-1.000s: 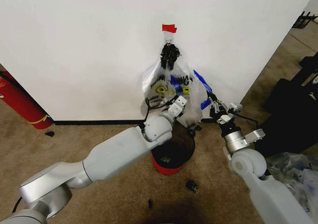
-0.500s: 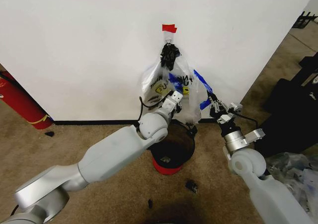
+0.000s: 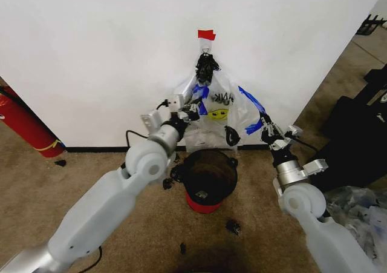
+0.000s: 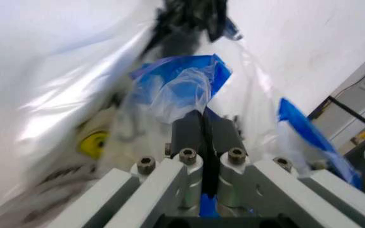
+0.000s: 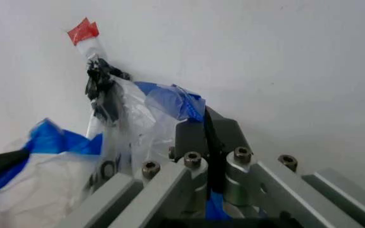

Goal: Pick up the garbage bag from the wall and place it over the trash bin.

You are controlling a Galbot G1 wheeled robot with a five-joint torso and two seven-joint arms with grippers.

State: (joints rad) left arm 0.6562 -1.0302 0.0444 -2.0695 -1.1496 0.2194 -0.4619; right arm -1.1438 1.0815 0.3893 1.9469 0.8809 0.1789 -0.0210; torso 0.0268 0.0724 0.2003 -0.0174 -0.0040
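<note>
The garbage bag (image 3: 216, 112), thin see-through plastic with blue strips and a yellow-and-black print, hangs on the white wall from a black knot under a piece of red tape (image 3: 205, 34). My left gripper (image 3: 193, 108) is shut on the blue strip at the bag's left side; in the left wrist view its fingers (image 4: 189, 130) pinch that blue plastic (image 4: 182, 83). My right gripper (image 3: 265, 127) is shut on the blue strip (image 5: 173, 102) at the bag's right side. The bag is stretched wide between them. The trash bin (image 3: 205, 195), red with a black rim, stands on the carpet just below the bag.
A red fire extinguisher (image 3: 21, 124) leans at the left wall. Black cases (image 3: 357, 137) and a heap of clear plastic wrap (image 3: 363, 215) lie to the right. Small black scraps (image 3: 233, 226) lie on the carpet in front of the bin.
My left arm has swung up and to the left, drawing the bag's left side outward. The right gripper shifted slightly. The bag is spread wider and the bin's opening is uncovered.
</note>
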